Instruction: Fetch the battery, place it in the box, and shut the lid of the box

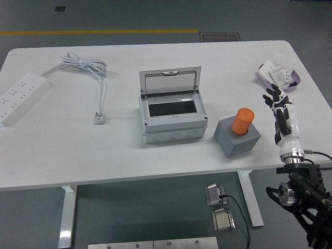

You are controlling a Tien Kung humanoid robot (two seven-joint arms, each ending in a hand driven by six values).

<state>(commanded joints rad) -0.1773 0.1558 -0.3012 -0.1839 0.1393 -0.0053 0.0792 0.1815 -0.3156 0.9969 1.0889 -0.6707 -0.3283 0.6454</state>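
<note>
On the table (pixel 46 150):
Battery (pixel 242 121): orange, upright in grey holder (pixel 237 137), right of box (pixel 171 115).
Box lid (pixel 169 80): raised.
Right hand (pixel 281 111): fingers apart, empty, near the holder.

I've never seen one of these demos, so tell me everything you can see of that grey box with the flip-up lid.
The grey box sits mid-table, looks like plastic, with screw points at its corners. Its clear, grey-framed lid stands open, hinged at the far edge. The dark inside looks empty. Nothing touches it but the table; the orange battery stands apart to its right.
</note>
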